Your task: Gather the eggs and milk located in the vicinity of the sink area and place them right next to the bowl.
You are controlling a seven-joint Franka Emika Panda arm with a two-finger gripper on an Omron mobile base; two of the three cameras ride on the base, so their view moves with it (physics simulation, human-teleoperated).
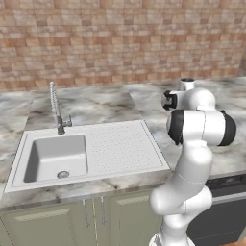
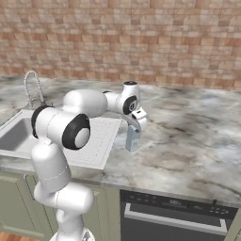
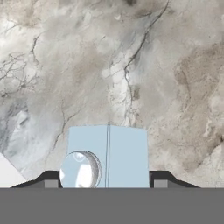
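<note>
**Gripper clamping milk beside the sink**

Reaching over the marble counter [image 2: 188, 141] with the arm bent forward from the base. Clamping the gripper [image 2: 135, 127] onto the milk [image 2: 132, 140], with one finger [image 3: 50, 180] pressing each side of the carton, as seen in the hand view. Showing the carton's pale blue top and its round cap from above in that view [image 3: 107, 155]. Standing upright on the counter, just beside the right edge of the ribbed drainboard [image 2: 104, 136], well forward of the brick wall [image 2: 141, 37]. Sitting left of the carton: the sink [image 1: 57, 156], with the spring-neck faucet [image 1: 56, 108] rising behind the basin. Blocking the carton from the left base view with the arm's own body. Running below the counter edge: pale green cabinet doors [image 1: 57, 221] and a dark appliance front [image 2: 179, 214].
</note>
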